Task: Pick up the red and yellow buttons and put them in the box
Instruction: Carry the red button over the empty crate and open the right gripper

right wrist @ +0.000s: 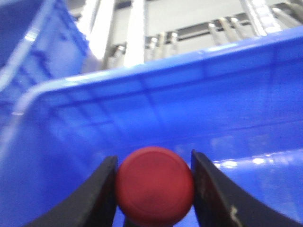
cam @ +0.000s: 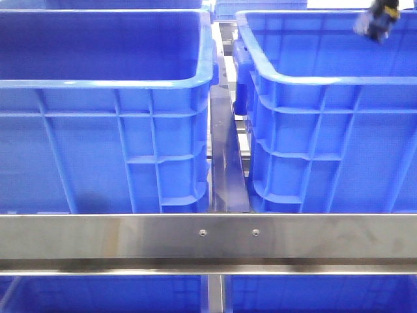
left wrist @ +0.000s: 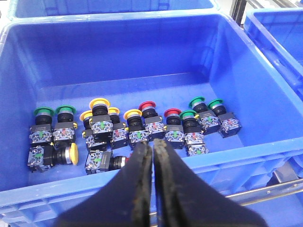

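A blue bin [left wrist: 118, 21] holds several push buttons: yellow-capped ones [left wrist: 100, 103], red-capped ones [left wrist: 147, 106] and green-capped ones [left wrist: 43, 112]. My left gripper [left wrist: 153, 142] is shut and empty, above the bin's near wall. My right gripper [right wrist: 153, 156] is shut on a red button [right wrist: 155, 186], its round cap between the fingers, held over the inside of another blue bin [right wrist: 165, 80]. The front view shows the left bin [cam: 104, 83] and the right bin [cam: 326, 81] from the side, their contents hidden. A blurred dark and yellow shape [cam: 378, 18] hangs over the right bin's far rim.
A steel rail [cam: 208, 235] runs across the front below both bins. A narrow steel gap [cam: 228, 156] separates them. More blue bins stand behind [left wrist: 109, 5] and beside [left wrist: 279, 38] the button bin. A metal frame [right wrist: 142, 28] shows beyond the right bin.
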Robot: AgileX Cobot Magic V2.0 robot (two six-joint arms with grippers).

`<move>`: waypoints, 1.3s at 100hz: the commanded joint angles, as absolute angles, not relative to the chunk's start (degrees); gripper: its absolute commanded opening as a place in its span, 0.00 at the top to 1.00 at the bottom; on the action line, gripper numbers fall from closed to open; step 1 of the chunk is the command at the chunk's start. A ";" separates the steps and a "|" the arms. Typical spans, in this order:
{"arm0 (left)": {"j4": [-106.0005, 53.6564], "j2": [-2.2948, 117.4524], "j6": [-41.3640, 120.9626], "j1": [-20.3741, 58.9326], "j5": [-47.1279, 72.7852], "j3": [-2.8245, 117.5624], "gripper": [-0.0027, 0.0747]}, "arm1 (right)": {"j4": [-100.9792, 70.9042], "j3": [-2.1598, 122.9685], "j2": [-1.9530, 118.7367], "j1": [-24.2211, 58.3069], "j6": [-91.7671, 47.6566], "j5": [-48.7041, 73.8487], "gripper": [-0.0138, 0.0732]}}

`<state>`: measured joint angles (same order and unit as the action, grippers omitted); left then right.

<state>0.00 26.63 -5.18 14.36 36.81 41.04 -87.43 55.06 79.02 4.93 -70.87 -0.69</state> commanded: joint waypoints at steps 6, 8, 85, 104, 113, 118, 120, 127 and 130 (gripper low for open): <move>0.00 26.89 -5.82 14.25 32.07 42.52 0.99 | -87.57 60.70 84.06 4.61 -74.47 -2.48 0.66; 0.00 26.89 -5.82 14.25 32.07 42.52 0.99 | -87.50 61.38 85.20 4.61 -74.73 -2.55 0.66; -0.40 26.89 -5.82 14.25 32.07 42.52 0.99 | -84.86 77.42 104.39 5.28 -76.39 -7.34 0.66; -0.40 26.89 -5.82 14.25 32.07 42.52 0.99 | -84.86 77.42 106.55 5.50 -76.39 -6.32 0.66; -0.40 26.89 -5.82 14.25 32.07 42.52 0.99 | -84.86 77.37 108.06 5.50 -76.39 -5.46 0.65; -0.53 26.89 -5.82 14.25 32.07 42.52 0.99 | -84.92 77.25 108.53 5.50 -76.39 -5.01 0.65; -0.53 26.89 -5.82 14.25 32.07 42.52 0.99 | -84.92 77.26 108.59 5.50 -76.39 -4.71 0.65; -0.53 26.89 -5.82 14.25 32.07 42.52 0.99 | -84.92 77.26 108.60 5.50 -76.39 -3.65 0.62; -0.53 26.89 -5.82 14.25 32.07 42.52 0.99 | -84.92 77.26 108.53 5.50 -76.39 -3.40 0.60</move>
<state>0.00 26.53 -5.18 14.36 36.54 41.04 -85.71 75.72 110.84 5.63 -75.78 -5.31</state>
